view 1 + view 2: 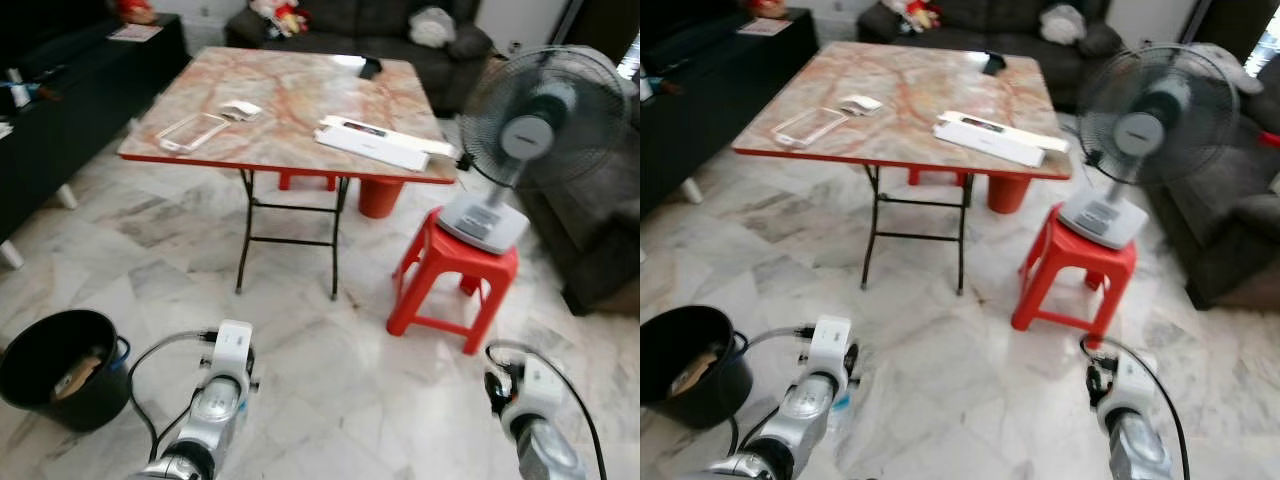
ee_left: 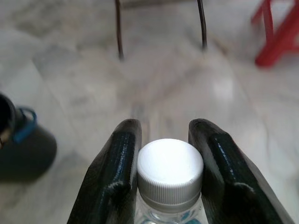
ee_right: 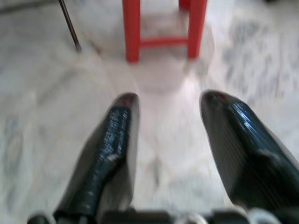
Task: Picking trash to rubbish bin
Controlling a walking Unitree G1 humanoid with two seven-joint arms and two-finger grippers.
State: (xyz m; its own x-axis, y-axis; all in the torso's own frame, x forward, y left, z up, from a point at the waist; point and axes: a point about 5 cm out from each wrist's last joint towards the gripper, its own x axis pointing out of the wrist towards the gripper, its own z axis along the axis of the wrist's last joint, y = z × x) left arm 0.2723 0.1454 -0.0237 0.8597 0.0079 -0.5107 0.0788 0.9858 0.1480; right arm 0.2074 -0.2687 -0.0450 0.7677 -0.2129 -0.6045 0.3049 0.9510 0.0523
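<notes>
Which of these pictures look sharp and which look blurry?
Left wrist view: the white bottle cap between the left gripper fingers is crisp, the floor behind soft. Right wrist view: blurred beyond the fairly sharp gripper fingers, red stool included. Eye views: fairly clear, with window glare on the table.

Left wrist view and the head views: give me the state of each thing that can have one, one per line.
Bottle: capped, clamped between the left gripper's fingers.
Right gripper: open, nothing held, over bare floor.
Black bin: no lid, some trash already inside.
Fan: standing on the red stool; running or not cannot be told.
Folding table: unfolded, standing.
</notes>
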